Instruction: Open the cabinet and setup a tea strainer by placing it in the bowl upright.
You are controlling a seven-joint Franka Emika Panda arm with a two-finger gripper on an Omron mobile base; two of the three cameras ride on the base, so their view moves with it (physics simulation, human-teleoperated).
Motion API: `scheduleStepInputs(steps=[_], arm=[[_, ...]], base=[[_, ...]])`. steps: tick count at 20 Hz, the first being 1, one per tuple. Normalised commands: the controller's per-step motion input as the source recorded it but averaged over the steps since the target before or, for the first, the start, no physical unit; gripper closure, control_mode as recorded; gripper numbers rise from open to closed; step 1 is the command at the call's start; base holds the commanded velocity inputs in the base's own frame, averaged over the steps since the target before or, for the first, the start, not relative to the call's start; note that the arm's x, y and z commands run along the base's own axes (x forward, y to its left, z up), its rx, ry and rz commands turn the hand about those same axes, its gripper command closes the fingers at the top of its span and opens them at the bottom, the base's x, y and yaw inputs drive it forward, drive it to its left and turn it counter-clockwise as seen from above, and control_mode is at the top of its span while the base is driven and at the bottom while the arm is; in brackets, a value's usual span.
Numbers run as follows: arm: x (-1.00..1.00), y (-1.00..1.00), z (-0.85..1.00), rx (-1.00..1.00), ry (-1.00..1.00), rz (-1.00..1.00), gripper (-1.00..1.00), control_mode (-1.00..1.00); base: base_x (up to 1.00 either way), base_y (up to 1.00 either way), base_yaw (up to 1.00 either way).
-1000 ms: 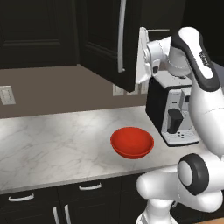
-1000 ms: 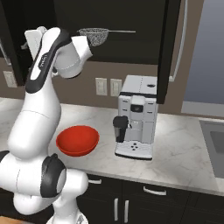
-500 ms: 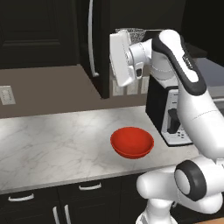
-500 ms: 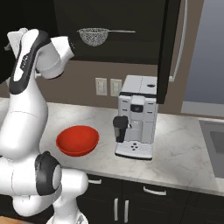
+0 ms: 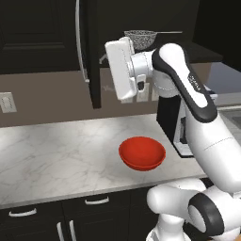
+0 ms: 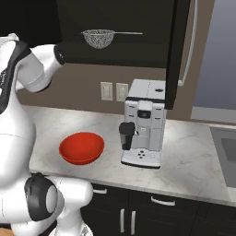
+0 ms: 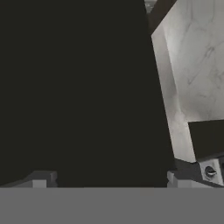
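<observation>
The cabinet stands open. Its left door [image 5: 94, 56] is swung out edge-on, and its right door [image 6: 177, 50] hangs open over the coffee machine. The tea strainer [image 6: 98, 38] lies on the cabinet's lowest shelf, mesh head left and thin handle pointing right; in the left base view the tea strainer [image 5: 141, 37] sits just above my hand. My gripper [image 5: 107, 73] is open and empty, right beside the left door's inner face, which fills most of the hand view between my gripper [image 7: 109, 179] fingertips. The red bowl [image 5: 142, 153] [image 6: 81, 147] sits empty on the counter below.
A coffee machine [image 6: 144, 122] stands on the marble counter [image 5: 52, 150] right of the bowl. Wall outlets [image 6: 115, 91] are behind it. Low drawers with curved handles [image 5: 96, 201] run under the counter. A sink edge [image 6: 226, 147] shows at the far right.
My arm has swung left with the hand against the left door, which now stands wider open. The strainer on the shelf has come into sight in the left base view.
</observation>
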Motion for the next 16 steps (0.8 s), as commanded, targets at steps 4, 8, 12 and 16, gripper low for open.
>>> scheduleStepInputs(steps=[4, 8, 12, 16], arm=[[0.0, 0.45, -0.01, 0.0, 0.0, -0.15, -1.0, -1.0], [0.0, 0.14, 0.01, 0.0, 0.0, -0.05, -1.0, -1.0], [0.0, -0.12, 0.05, -0.03, 0.0, 0.0, -1.0, -1.0], [0.0, -0.45, 0.0, -0.2, -0.02, 0.0, -1.0, -1.0]], base=[[0.0, 0.0, 0.0], [0.0, 0.0, 0.0], [0.0, 0.0, 0.0], [0.0, 0.0, 0.0]])
